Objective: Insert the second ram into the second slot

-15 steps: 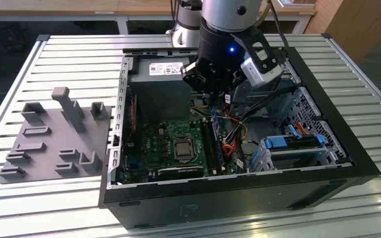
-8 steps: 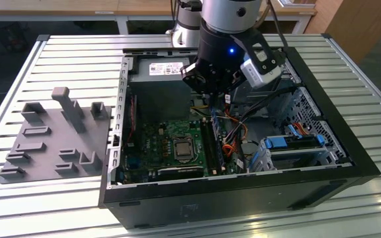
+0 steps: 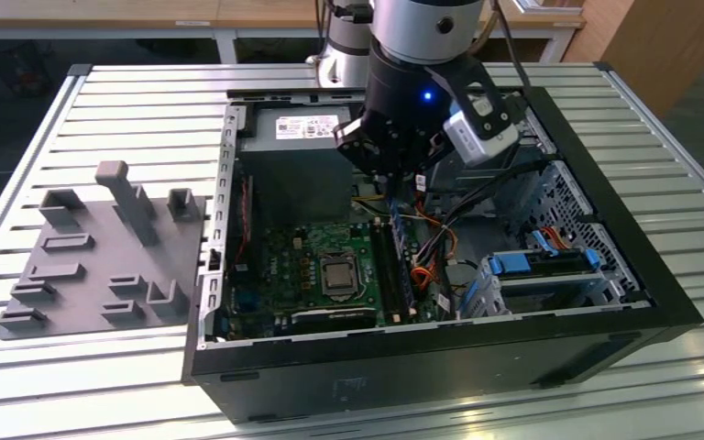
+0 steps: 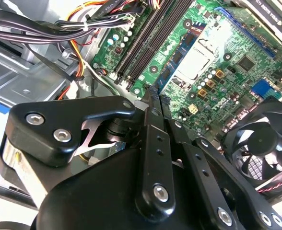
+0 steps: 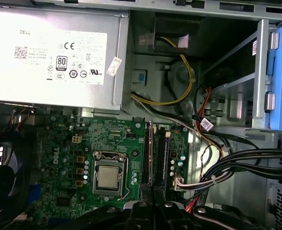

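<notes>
My gripper [image 3: 391, 188] hangs inside the open computer case [image 3: 645, 275], over the back end of the memory slots [image 3: 391, 266]. In both wrist views its fingers are shut almost tip to tip [image 4: 154, 96] [image 5: 153, 203], with the end of the second ram pinched between them. The second ram [image 4: 179, 57], a thin blue board with dark chips, hangs on edge from the fingertips, above the memory slots. In the first wrist view it is a narrow strip [image 5: 149, 158] running away from the fingertips. The tips hold its near end. The slots below [image 4: 146, 43] look dark.
The power supply [image 5: 54, 52] lies beyond the board. A black cable bundle [image 4: 59, 24] and orange wires run beside the slots. A fan [image 4: 261, 139] sits on the other side. Blue drive-bay clips [image 3: 548, 261] fill the case's corner. A grey fixture plate [image 3: 95, 266] lies outside.
</notes>
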Robot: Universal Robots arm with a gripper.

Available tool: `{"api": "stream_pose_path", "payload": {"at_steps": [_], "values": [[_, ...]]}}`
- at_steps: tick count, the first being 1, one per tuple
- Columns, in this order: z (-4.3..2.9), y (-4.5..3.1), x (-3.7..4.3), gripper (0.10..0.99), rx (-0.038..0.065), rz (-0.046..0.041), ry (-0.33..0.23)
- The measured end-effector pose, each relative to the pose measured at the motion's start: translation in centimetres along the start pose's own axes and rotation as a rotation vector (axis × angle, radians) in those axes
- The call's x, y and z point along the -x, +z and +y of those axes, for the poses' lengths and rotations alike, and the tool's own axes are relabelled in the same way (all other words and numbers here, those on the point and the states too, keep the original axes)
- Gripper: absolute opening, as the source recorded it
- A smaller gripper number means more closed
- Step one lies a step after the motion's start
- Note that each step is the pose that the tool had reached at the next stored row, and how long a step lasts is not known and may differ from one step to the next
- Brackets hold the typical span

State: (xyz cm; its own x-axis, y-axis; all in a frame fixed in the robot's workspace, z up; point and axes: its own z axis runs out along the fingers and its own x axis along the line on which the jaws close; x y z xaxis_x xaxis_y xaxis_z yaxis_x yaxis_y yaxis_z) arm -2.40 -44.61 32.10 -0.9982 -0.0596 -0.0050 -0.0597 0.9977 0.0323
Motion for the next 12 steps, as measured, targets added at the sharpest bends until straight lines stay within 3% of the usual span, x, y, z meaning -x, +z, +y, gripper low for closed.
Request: {"api": "stream_pose_path", "payload": {"at_steps": [12], "values": [[-0.01, 0.35, 0.00, 0.129, 0.000, 0.0002, 0.000]]}}
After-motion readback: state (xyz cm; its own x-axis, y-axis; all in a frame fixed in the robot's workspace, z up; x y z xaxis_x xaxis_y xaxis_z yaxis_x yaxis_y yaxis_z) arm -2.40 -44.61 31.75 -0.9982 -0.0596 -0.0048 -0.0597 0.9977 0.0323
